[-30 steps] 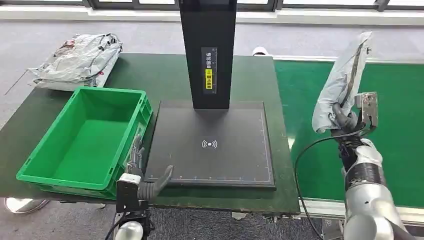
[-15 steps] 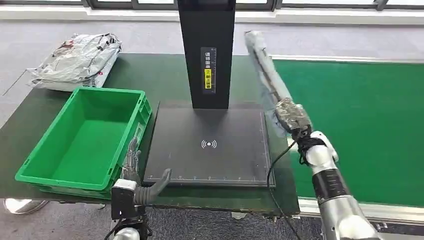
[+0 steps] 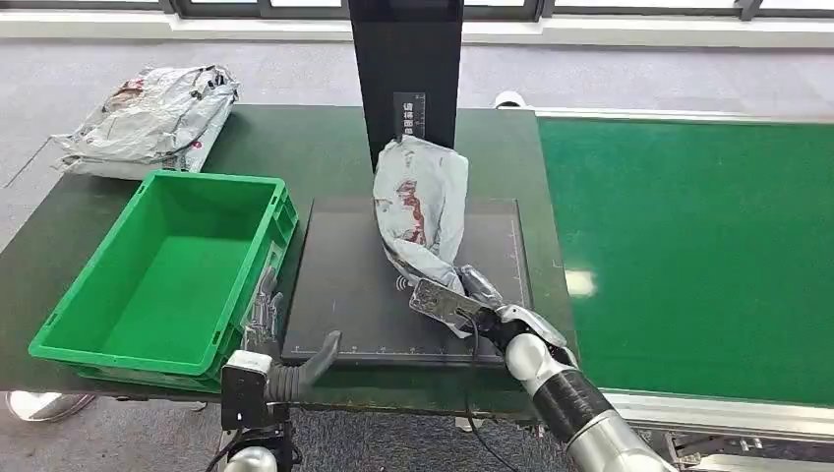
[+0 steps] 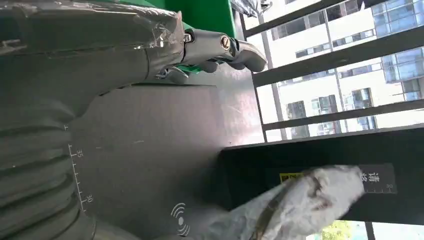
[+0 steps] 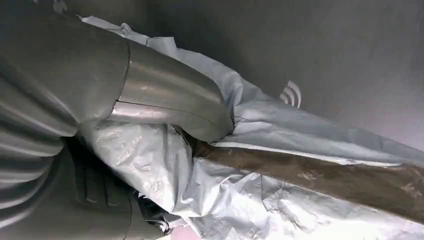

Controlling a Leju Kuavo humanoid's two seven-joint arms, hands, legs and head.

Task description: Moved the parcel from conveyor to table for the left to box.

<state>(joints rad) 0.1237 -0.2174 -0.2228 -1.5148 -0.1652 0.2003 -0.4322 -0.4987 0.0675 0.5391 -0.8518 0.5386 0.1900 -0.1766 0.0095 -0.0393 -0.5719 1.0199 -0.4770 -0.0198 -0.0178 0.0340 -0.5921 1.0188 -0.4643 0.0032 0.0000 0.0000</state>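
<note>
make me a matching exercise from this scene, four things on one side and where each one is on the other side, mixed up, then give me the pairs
1. grey parcel
2. green crate
3. pile of mail bags
4. left hand

A. far left corner of the table
B. near edge of the black scanner pad
C. held by the right hand over the pad
D. left of the pad

Pairs: 1-C, 2-D, 3-A, 4-B

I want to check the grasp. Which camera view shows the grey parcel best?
The head view: the whole parcel shows there over the black pad, gripped at its lower end by the right hand. The right wrist view shows only crumpled plastic under the thumb; the left wrist view shows one end.
</note>
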